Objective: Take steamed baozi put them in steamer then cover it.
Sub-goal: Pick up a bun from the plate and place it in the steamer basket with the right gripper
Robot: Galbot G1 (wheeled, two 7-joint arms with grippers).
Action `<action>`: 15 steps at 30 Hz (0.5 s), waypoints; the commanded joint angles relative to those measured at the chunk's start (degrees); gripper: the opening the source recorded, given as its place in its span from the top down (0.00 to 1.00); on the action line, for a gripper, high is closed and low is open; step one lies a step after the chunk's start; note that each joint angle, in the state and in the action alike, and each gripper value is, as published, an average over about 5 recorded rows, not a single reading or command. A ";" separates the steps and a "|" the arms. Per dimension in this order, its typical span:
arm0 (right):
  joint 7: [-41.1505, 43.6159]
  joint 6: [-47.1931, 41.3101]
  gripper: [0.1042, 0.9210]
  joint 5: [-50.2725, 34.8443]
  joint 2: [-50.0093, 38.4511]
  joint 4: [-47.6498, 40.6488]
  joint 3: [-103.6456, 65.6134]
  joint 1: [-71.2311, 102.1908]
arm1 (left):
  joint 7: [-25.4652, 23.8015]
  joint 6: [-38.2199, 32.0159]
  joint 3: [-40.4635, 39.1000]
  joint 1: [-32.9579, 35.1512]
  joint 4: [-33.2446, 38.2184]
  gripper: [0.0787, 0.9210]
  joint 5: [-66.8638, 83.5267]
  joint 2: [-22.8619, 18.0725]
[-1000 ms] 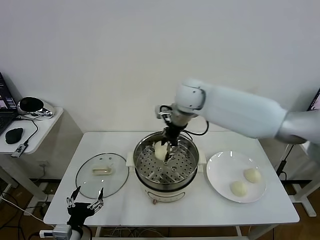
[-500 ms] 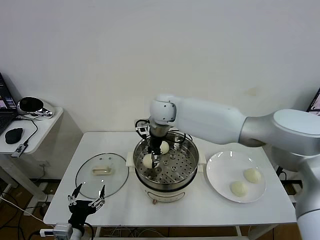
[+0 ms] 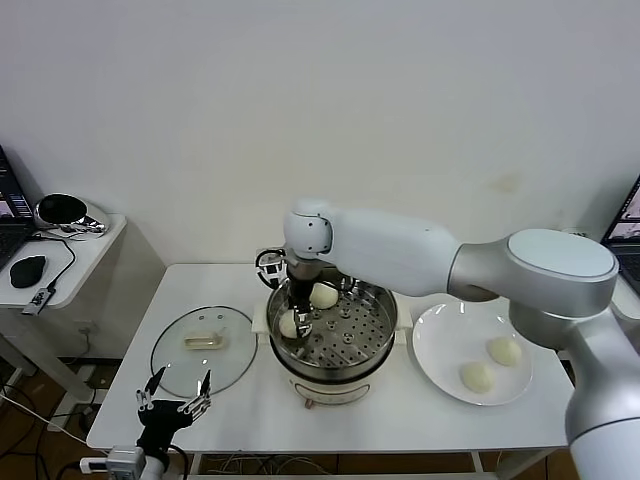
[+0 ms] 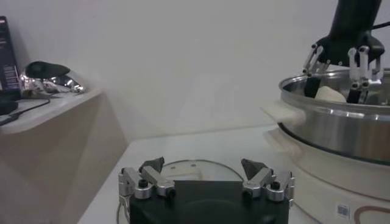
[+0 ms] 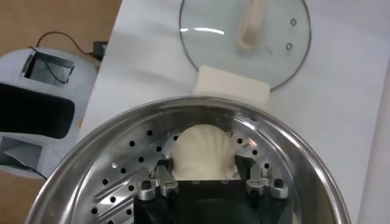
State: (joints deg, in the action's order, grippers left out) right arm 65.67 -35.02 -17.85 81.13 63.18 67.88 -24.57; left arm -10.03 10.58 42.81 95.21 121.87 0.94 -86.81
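Steamed baozi sits on steamer tray, between parted fingers of right gripper; released, straight retreat upward needed. Left gripper open, parked near glass lid.

White counter carries three things: steamer in the middle, glass lid lying flat at its left, white plate at its right. Black cord hangs from right gripper's wrist.
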 commanded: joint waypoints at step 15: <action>6.18 10.05 0.12 2.41 -30.84 18.07 -7.76 -8.63 | -0.79 1.28 -1.17 1.59 1.94 0.12 0.72 0.08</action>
State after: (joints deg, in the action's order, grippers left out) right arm 67.99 -31.69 -16.94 68.16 72.71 63.38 -28.95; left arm -10.59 11.47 41.99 96.33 123.36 1.10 -87.00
